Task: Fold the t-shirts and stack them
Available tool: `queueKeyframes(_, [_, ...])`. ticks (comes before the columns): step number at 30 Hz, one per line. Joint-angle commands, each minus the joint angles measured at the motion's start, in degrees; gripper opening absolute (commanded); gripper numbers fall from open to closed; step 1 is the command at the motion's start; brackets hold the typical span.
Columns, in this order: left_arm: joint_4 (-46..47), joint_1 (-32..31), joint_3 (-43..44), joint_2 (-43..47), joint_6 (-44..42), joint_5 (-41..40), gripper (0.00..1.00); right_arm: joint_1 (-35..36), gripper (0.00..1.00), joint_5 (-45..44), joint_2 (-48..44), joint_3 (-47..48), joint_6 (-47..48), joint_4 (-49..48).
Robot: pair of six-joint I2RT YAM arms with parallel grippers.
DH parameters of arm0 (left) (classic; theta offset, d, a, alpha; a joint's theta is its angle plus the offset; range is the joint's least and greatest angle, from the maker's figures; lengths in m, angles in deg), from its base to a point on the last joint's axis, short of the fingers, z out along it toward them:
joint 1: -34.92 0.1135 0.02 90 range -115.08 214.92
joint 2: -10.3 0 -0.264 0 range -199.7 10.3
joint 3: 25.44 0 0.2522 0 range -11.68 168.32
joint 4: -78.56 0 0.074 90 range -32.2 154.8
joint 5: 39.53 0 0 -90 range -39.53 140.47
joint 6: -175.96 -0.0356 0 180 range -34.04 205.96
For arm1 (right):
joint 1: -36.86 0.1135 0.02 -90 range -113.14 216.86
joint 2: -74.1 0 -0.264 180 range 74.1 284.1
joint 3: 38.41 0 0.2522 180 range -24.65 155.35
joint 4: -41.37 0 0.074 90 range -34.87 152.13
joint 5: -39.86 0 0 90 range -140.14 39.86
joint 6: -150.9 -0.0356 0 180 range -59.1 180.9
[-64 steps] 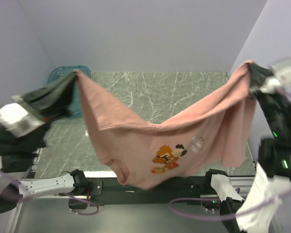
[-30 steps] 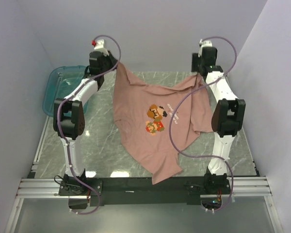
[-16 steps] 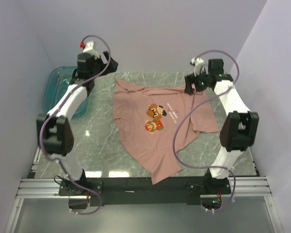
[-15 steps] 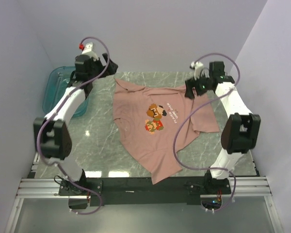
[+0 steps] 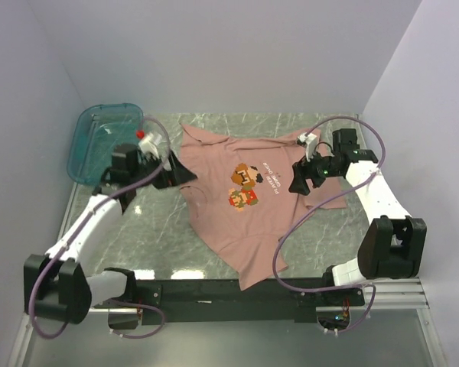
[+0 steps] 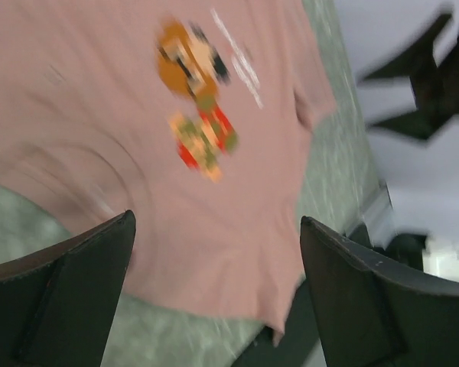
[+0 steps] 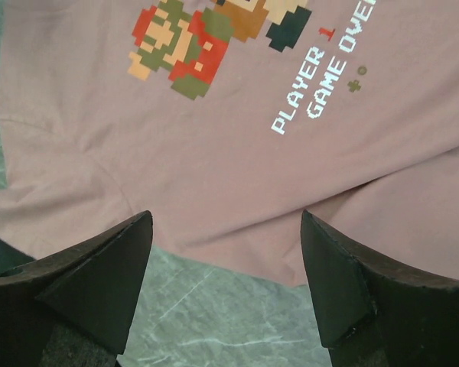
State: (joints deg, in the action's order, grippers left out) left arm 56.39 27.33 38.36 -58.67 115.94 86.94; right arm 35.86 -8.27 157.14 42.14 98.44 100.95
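T-shirt: you are looking at the dusty-pink t-shirt (image 5: 245,210) lying spread on the marble table (image 5: 138,229) between the two arms, chest side facing up, with one corner reaching toward the near edge

Print: the pixel character (image 7: 185,47) and the white text (image 7: 321,84) are showing face-up near the middle of the shirt, and you are reading "PLAYER 1 GAME OVER" in the right wrist view

Left gripper: your left gripper (image 5: 185,176) is hovering at the shirt's left edge, its jaws standing wide with nothing between them; the left wrist view is coming through blurred, with pink cloth (image 6: 138,153) filling the gap between the fingers (image 6: 69,298)

Right gripper: your right gripper (image 5: 297,186) is hanging over the shirt's right side, just beside the white text, jaws spread wide and gripping nothing; its fingers (image 7: 367,306) are framing the shirt's edge and bare marble

Tray: the teal tray (image 5: 84,149) is sitting at the far left corner, apart from the shirt
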Motion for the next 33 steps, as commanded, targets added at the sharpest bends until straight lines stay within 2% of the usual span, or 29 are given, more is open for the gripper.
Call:
queueKeyframes(1, [-3.6,-7.8,-7.1,6.4,2.0,3.7,0.93,-0.1,0.84,0.4,-2.2,-1.9,-1.6,-3.2])
queueKeyframes(4, [-2.3,-16.1,-12.1,11.7,6.7,-2.2,0.94,-0.1,0.84,-0.3,-1.6,-2.6,-1.4,-3.2])
queueKeyframes(10, [2.0,-23.9,-21.2,20.5,16.9,-9.8,0.93,-0.1,0.84,-0.9,-1.2,-3.3,-1.2,-3.7])
queueKeyframes(14, [3.0,-27.6,-25.2,22.2,23.7,-13.6,0.92,-0.1,0.84,-1.3,-1.0,-3.8,-1.0,-4.0])
queueKeyframes(19, [1.2,-32.6,-26.9,19.4,29.3,-19.2,0.90,-0.1,0.84,-1.5,-0.7,-3.8,-0.9,-3.9])
queueKeyframes(27, [-2.1,-33.4,-28.2,17.3,35.6,-29.0,0.85,-0.2,0.84,-1.9,-0.5,-4.0,-0.8,-4.2])
queueKeyframes(33, [-3.3,-33.4,-26.1,9.6,36.6,-28.9,0.82,-0.3,0.84,-1.6,-0.3,-4.0,-0.6,-4.0])
